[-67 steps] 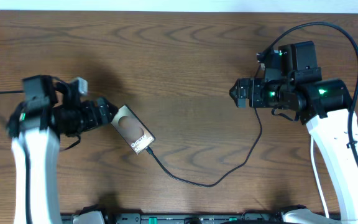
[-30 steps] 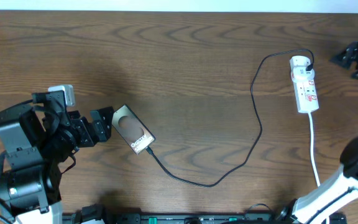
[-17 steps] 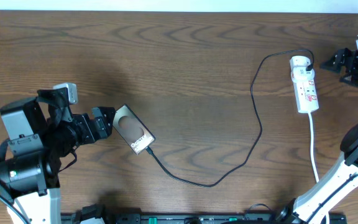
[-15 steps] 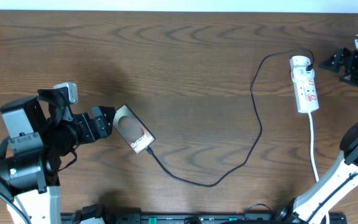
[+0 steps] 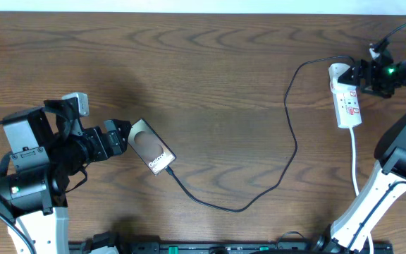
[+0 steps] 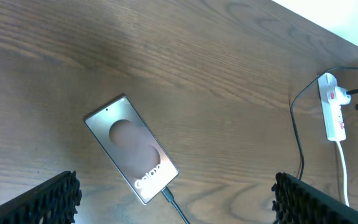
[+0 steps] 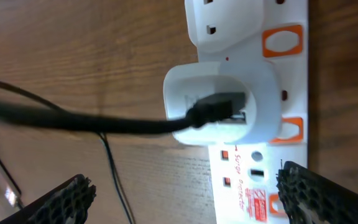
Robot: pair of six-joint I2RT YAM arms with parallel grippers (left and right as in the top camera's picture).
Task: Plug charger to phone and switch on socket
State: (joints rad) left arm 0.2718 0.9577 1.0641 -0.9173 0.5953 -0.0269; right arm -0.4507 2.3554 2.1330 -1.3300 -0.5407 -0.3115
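The phone (image 5: 151, 147) lies flat at the table's left, silvery-brown with "Galaxy" lettering (image 6: 132, 149). The charger (image 5: 296, 144), a thin black cable, runs from the phone's lower end (image 6: 169, 198) in a long loop to a white adapter (image 7: 222, 112) plugged into the socket (image 5: 345, 99). My left gripper (image 5: 121, 134) is open just left of the phone, not touching it. My right gripper (image 5: 357, 75) hangs open over the socket's (image 7: 260, 180) adapter end, its fingers (image 7: 67, 199) spread either side with nothing between them.
Orange rocker switches (image 7: 283, 40) line the socket's edge. The socket's white cord (image 5: 354, 162) trails toward the front edge. A white wall borders the table's far side (image 5: 189, 7). Bare wood lies between phone and socket.
My right gripper has come back left from the table's right edge to the socket's adapter end. The left arm has barely moved; phone and cable lie as before.
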